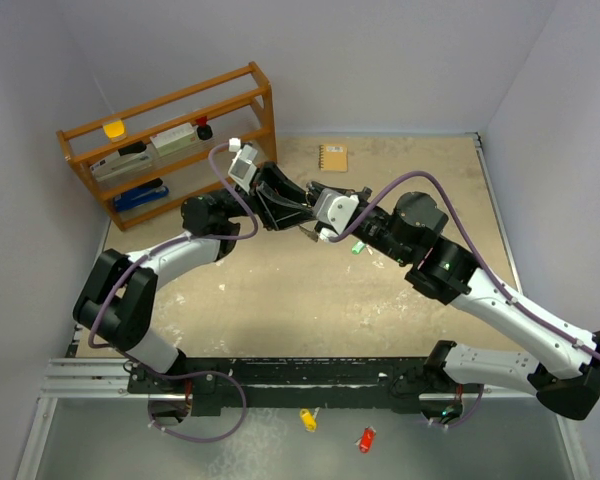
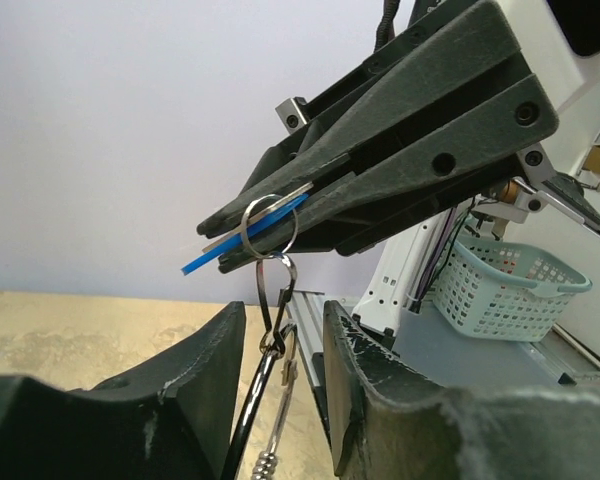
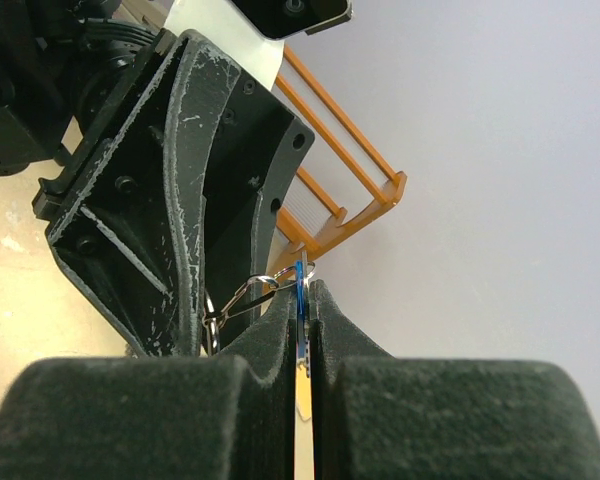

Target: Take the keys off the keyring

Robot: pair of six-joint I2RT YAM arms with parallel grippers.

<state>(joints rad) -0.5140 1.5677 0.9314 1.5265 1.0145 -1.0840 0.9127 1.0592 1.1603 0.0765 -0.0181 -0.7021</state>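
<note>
Seen from above, the spot where the two arms meet over the counter (image 1: pixel 280 300) is a dark knot, and the ring and key are too small to pick out there. The wrist views show more.

The left fingers (image 2: pixel 180 380) stand apart with a gap between them. The keyring (image 2: pixel 272 300), a thin silver wire loop, hangs into that gap beside a dark wire. The frame cuts both off at the bottom, so I cannot tell whether these fingers pinch anything.

Above the loop, a small split ring (image 2: pixel 247 228) links it to the blue-tagged key (image 2: pixel 220 252). Only a slanting blue strip and a sliver of metal stick out. The right fingers (image 3: pixel 400 400) are clenched flat on that key, holding it in the air. From the right wrist it shows edge-on, as a thin blue line. The green-tagged key (image 1: pixel 358 247) lies on the counter just beside the right arm, off the ring.

The counter is sandy beige, scuffed with pale marks. A wooden rack (image 1: pixel 160 103) stands at the far left, and a small notebook (image 1: pixel 332 157) lies near the back wall. A yellow tag (image 1: pixel 307 418) and a red tag (image 1: pixel 366 438) lie on the grey ledge (image 1: pixel 130 440) in front of the arm bases. The walls are plain pale lilac. From the left wrist, a pale plastic basket (image 2: pixel 500 285) shows behind the right fingers.
</note>
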